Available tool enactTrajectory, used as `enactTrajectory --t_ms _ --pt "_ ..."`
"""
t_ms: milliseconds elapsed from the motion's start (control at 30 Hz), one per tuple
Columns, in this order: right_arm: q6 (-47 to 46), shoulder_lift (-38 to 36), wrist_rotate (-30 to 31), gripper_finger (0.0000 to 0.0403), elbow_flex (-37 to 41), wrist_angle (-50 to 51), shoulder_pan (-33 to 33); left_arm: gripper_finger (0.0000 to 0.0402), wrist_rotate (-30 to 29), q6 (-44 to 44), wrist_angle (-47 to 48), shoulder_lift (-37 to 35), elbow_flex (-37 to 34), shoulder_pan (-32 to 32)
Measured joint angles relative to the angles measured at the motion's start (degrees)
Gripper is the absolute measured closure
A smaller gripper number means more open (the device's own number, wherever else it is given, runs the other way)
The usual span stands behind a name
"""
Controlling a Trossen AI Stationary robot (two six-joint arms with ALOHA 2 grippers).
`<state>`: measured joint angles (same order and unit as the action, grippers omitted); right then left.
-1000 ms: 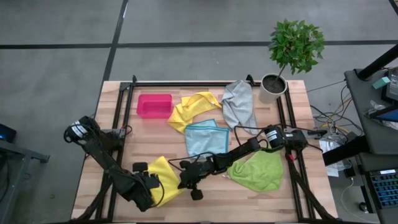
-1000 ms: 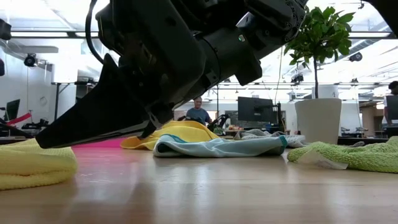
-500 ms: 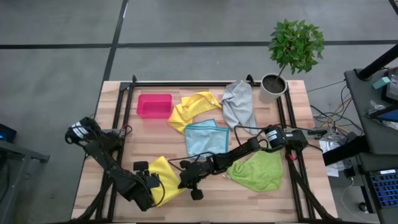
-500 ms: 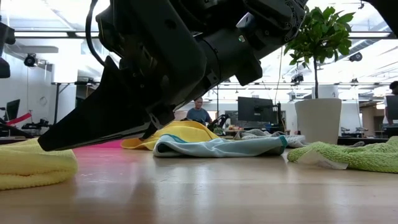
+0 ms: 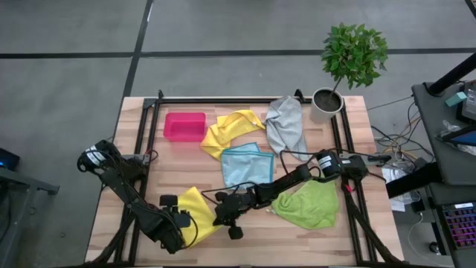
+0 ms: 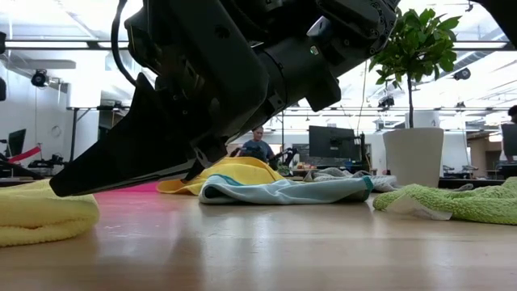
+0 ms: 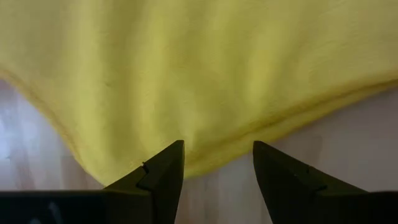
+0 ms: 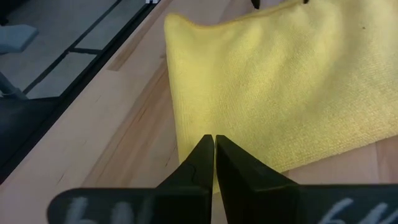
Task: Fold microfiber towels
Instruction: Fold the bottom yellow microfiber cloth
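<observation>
Nothing has shifted since the earlier frames; both arms and all the cloths sit where they were.

From above, you see the left gripper [image 5: 181, 221] at the near edge of the table [image 5: 141, 179], over the near yellow towel [image 5: 199, 211]. The right gripper [image 5: 225, 214] sits at that towel's other side. Farther back lie the second yellow towel [image 5: 230, 130], light blue towel [image 5: 244, 164], grey towel [image 5: 286, 125] and a pink bin [image 5: 184, 126]; the lime green towel lies to the right.

Through the left wrist camera, the fingers [image 7: 163, 173] stand apart, just above the towel's edge, holding nothing.

Through the right wrist camera, the fingertips [image 8: 203, 155] are pressed together over the towel's border.
</observation>
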<state>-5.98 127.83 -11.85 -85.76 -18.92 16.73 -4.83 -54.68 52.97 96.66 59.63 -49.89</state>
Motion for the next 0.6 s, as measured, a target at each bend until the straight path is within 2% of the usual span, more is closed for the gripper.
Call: enactTrajectory --t_ms 600 --pt "-0.61 -0.09 -0.01 0.0394 0.04 0.15 -0.26 0.0226 -6.45 -0.46 0.02 0.15 -1.11 0.02"
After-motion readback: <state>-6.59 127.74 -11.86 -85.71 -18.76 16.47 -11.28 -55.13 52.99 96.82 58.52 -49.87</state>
